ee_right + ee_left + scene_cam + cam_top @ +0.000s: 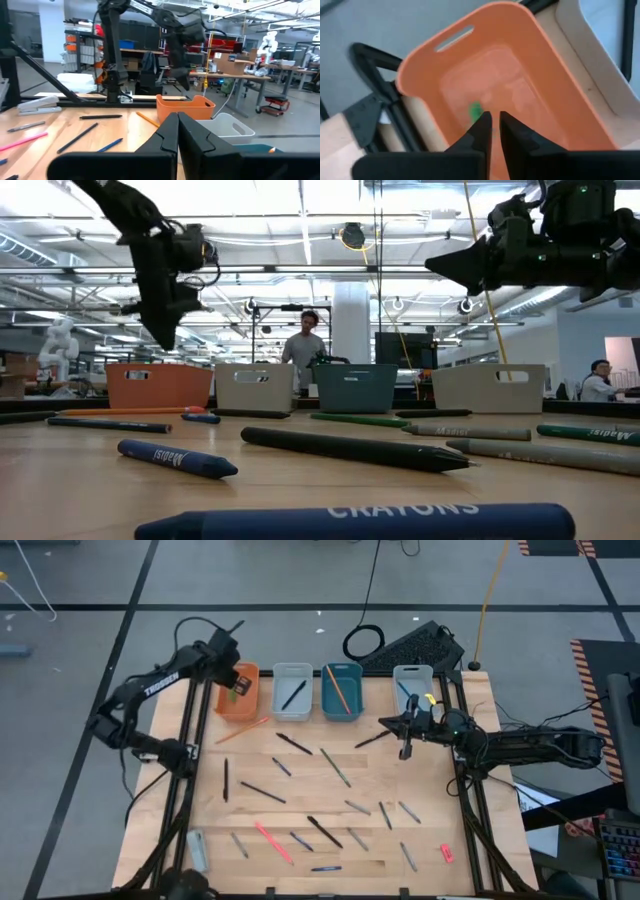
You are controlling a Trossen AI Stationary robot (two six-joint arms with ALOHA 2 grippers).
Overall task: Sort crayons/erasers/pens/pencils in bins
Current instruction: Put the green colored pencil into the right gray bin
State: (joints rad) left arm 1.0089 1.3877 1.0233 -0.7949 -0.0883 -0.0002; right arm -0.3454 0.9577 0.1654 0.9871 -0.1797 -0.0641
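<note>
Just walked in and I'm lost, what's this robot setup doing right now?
The robot is sorting pens, pencils, crayons and erasers into four bins at the table's far edge. The left gripper hangs over the orange bin, fingers nearly together, with a green eraser lying inside it. The right gripper hovers, shut and empty, near the right-hand grey-white bin. Many sticks and a pink-red eraser remain on the table.

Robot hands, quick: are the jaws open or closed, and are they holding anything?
Left gripper: jaws closed, holding nothing, above the orange bin with the green eraser inside.
Right gripper: jaws closed, holding nothing.
</note>
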